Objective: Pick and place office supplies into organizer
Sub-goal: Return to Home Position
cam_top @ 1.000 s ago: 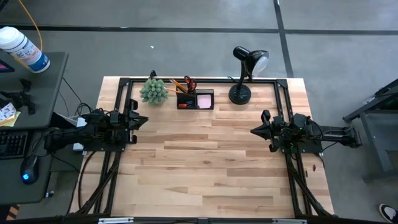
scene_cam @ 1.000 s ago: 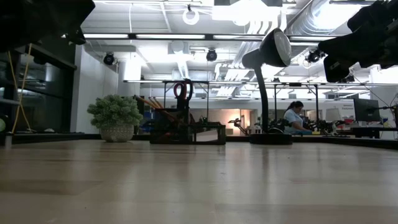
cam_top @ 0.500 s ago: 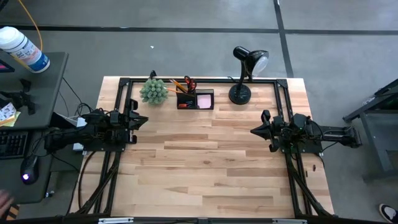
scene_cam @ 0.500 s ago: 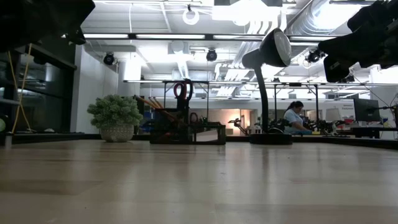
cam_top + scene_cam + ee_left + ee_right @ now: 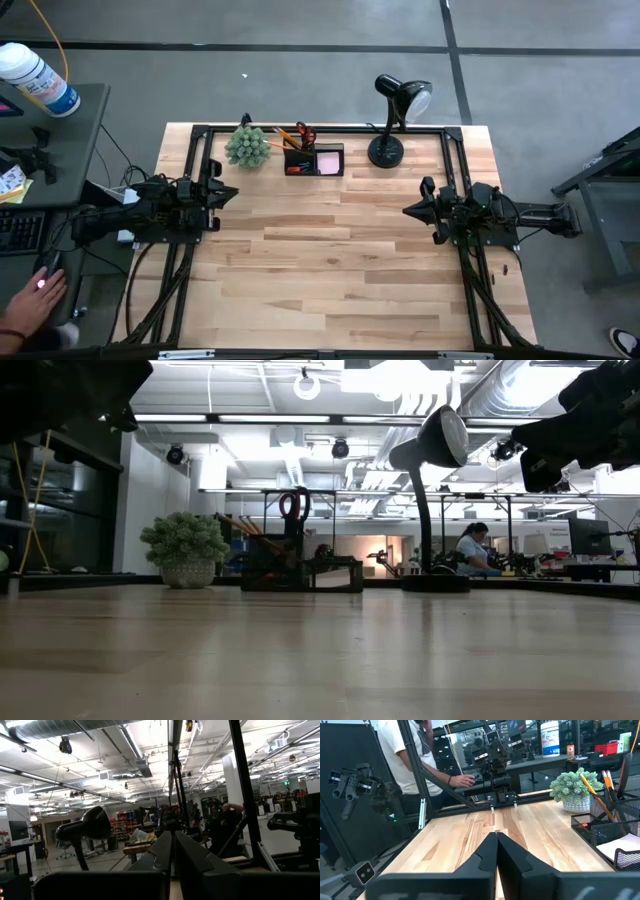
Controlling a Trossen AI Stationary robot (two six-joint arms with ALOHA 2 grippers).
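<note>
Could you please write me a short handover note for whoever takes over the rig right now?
Left tool: shut, empty, parked at the table's left edge.
Right tool: shut, empty, parked at the right edge.
Organizer stands at the far edge between plant and lamp; scissors, pencils and pink pad are in it.
Done: no supplies visible loose on the table.
Left: nothing apparent.

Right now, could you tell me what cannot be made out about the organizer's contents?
High view: inside the organizer, anything smaller than the pink pad and scissors is too small to tell.
Low view: its dark walls hide whatever lies low inside.
Right wrist view: the picture's edge cuts the organizer off.
The left tool and right tool wait shut, far from it.
</note>
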